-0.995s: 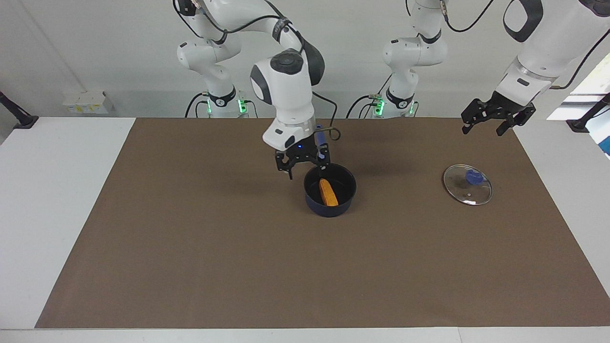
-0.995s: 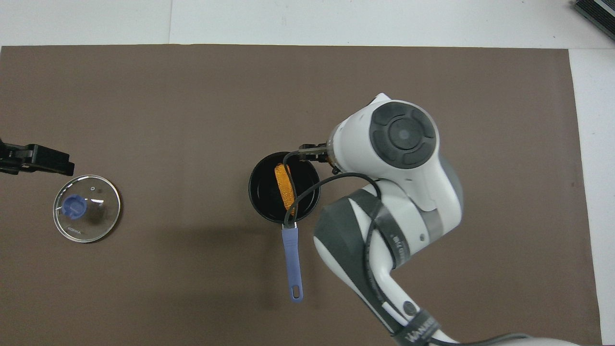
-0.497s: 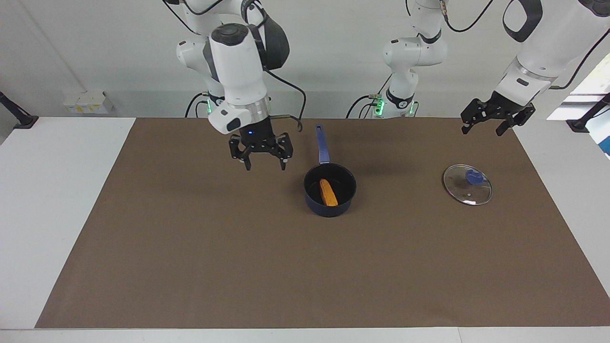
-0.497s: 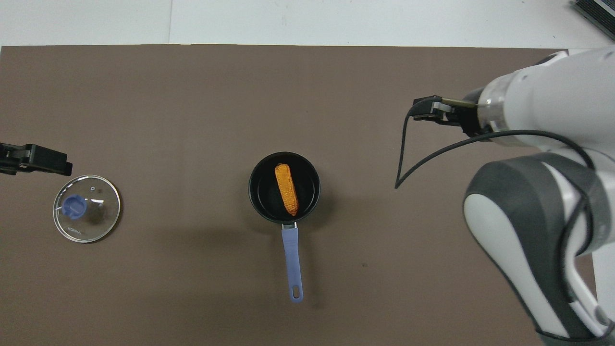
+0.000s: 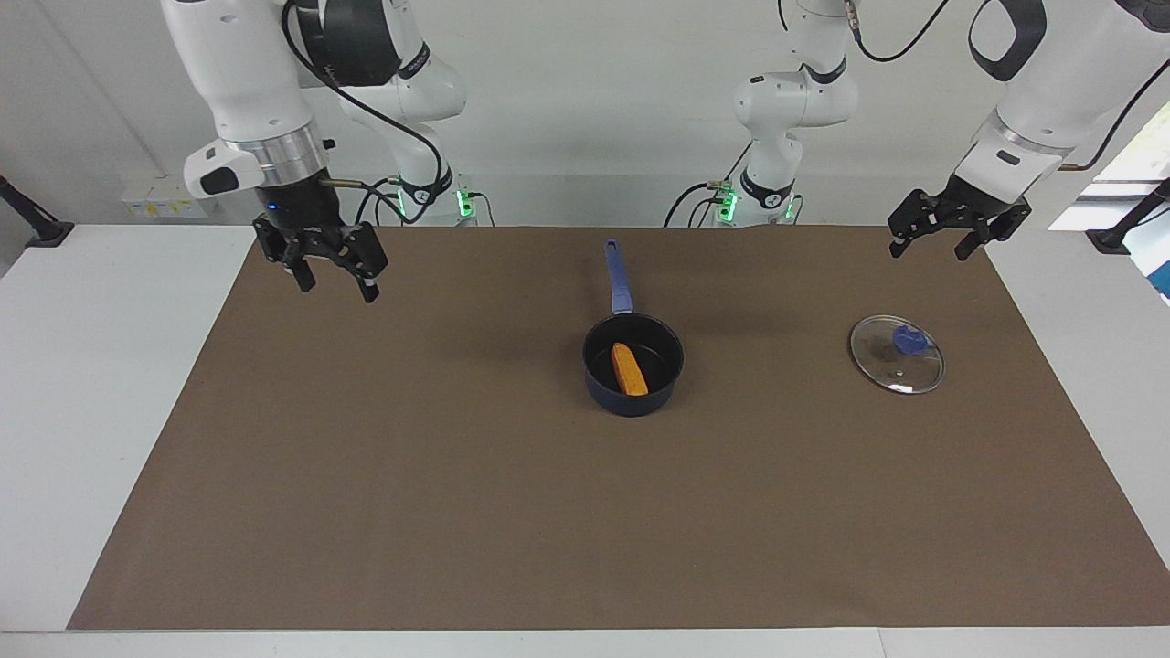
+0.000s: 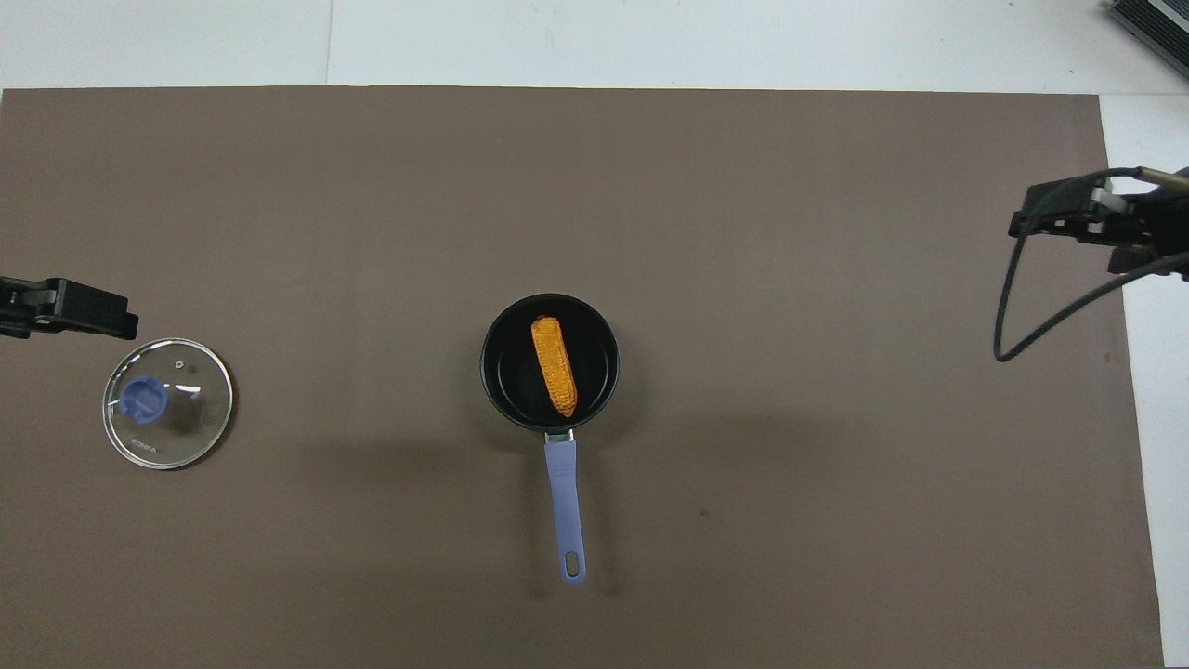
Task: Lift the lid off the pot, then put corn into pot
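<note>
The dark blue pot point(image 5: 631, 400) stands mid-mat, its long blue handle point(image 5: 619, 274) pointing toward the robots. The orange-yellow corn point(image 5: 629, 369) lies inside it; the overhead view shows the corn point(image 6: 553, 366) on the pot's black bottom point(image 6: 506, 372). The glass lid point(image 5: 897, 354) with its blue knob lies flat on the mat toward the left arm's end, also seen from overhead point(image 6: 167, 402). My right gripper point(image 5: 336, 288) is open and empty, raised over the mat's corner at the right arm's end. My left gripper point(image 5: 928, 251) is open and empty, raised beside the lid.
The brown mat point(image 5: 457, 512) covers most of the white table point(image 5: 110, 366). A small white box point(image 5: 164, 195) sits by the wall at the right arm's end. The right gripper's cable point(image 6: 1012, 307) hangs over the mat's edge.
My right gripper has left the pot, risen and swung away to the mat's corner at the right arm's end. The corn stays in the pot. The left arm has barely moved.
</note>
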### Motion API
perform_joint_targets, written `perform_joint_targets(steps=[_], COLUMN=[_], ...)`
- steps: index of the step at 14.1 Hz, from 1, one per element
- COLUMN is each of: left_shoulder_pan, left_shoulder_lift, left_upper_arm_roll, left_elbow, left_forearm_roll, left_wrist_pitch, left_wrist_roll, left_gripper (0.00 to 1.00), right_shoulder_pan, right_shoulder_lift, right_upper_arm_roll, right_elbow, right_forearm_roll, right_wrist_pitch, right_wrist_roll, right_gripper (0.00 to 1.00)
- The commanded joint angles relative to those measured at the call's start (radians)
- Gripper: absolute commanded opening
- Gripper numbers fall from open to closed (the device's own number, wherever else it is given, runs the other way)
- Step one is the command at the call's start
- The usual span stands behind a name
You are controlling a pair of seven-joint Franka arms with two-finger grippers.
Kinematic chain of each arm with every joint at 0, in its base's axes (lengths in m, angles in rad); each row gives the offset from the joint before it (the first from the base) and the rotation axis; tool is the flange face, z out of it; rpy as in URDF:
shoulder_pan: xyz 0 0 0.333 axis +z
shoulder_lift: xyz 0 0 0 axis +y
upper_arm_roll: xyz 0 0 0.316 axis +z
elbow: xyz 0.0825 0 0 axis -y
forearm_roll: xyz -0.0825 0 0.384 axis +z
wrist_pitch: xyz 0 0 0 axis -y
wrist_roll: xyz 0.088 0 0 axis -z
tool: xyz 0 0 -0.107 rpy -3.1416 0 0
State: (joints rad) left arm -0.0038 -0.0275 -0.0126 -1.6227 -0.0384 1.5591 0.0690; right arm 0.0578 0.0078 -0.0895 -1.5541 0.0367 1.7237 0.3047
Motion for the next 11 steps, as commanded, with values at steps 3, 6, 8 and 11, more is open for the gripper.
perform_joint_targets(steps=[3,6,8,11], left_shoulder_pan=[0.005,0.007,0.005,0.005], left_shoulder_lift=[0.000,-0.006,-0.008,-0.008], left_upper_arm_roll=[-0.001,0.000,0.000,0.000], left_elbow=[0.006,0.000,-0.002,-0.003], left_forearm_roll=[-0.006,-0.001,0.000,0.000], left_wrist_pitch=[-0.005,-0.030,-0.045,-0.051], left_wrist_roll=[-0.005,-0.002,0.000,0.000], left_gripper=[1.00,1.00,1.00,1.00], right_shoulder_pan=[-0.003,0.004,0.013,0.027], right_shoulder_lift=[-0.009,-0.032,-0.029,-0.029], right_upper_arm_roll=[-0.007,0.005,0.005,0.007], right_elbow=[0.062,0.046,0.037,0.035], right_forearm_roll=[-0.024,-0.031,-0.031,-0.027], right_wrist_pitch=[-0.168,-0.170,-0.158,-0.154], right_wrist_roll=[-0.035,-0.039,-0.039,-0.039], right_gripper=[1.00,1.00,1.00,1.00])
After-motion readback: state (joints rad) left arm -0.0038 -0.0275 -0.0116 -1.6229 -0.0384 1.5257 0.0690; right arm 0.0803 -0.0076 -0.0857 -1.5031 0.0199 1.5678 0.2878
